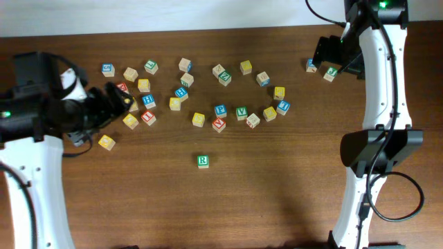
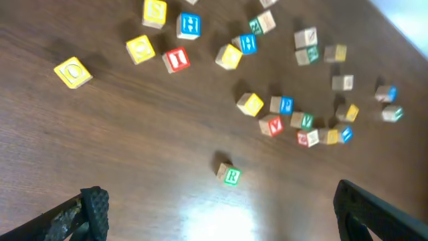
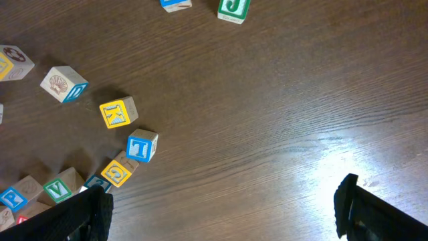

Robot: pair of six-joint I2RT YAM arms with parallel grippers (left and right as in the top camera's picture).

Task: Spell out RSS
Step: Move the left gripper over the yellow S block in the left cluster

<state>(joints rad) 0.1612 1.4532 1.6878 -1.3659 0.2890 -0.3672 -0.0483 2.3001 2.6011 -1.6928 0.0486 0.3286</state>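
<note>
One green R cube (image 1: 203, 161) lies alone on the dark wooden table (image 1: 277, 180), well apart from the scattered letter cubes (image 1: 208, 97) farther back. Several yellow-faced cubes (image 1: 199, 119) sit among these, their letters too small to read. The left pincer (image 2: 221, 207) hangs spread wide and empty over the cluster's left end. The right pincer (image 3: 224, 201) is likewise spread and empty at its right end.
</note>
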